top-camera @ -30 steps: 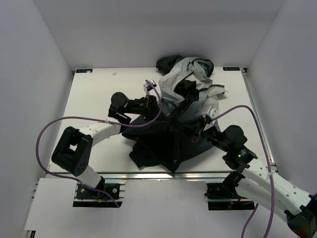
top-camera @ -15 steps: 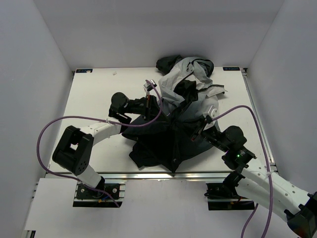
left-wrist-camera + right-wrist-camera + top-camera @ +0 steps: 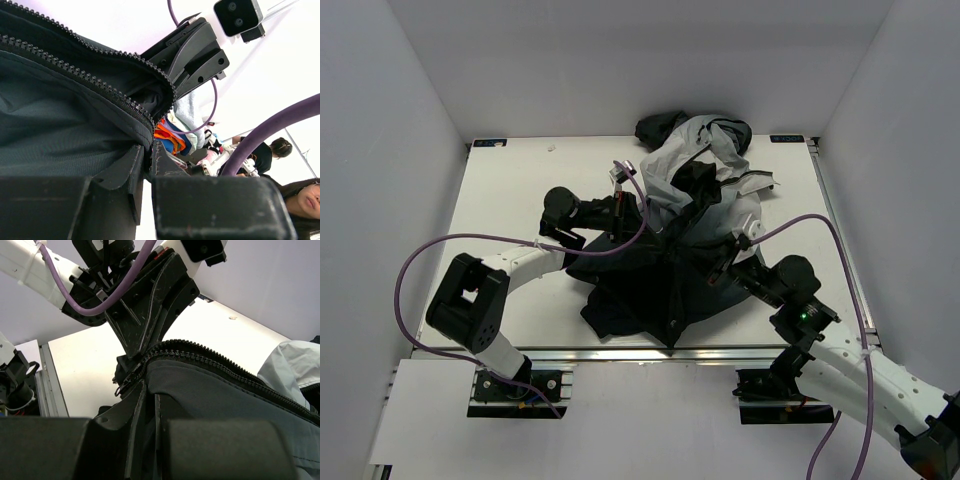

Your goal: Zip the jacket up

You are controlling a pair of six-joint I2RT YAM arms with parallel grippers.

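Note:
The jacket [image 3: 690,230] lies crumpled mid-table, light grey at the back and dark at the front. My left gripper [image 3: 632,213] is shut on the jacket's dark zipper edge; in the left wrist view [image 3: 150,150] the jaws pinch the fabric where two rows of zipper teeth [image 3: 95,85] end. My right gripper [image 3: 722,263] is shut on dark fabric on the jacket's right side; in the right wrist view [image 3: 150,392] it grips just below the zipper. The zipper slider [image 3: 125,381] with its pull tab hangs just left of the jaws. The two grippers face each other across the held zipper.
White table [image 3: 510,190] with white walls on three sides. A metal rail [image 3: 620,352] runs along the near edge. Purple cables [image 3: 470,240] loop from both arms. A dark sleeve or hood bunch [image 3: 660,125] lies at the back edge.
My right arm has stayed nearly still, and the dark fabric has not moved. The left gripper has stayed in place, still holding.

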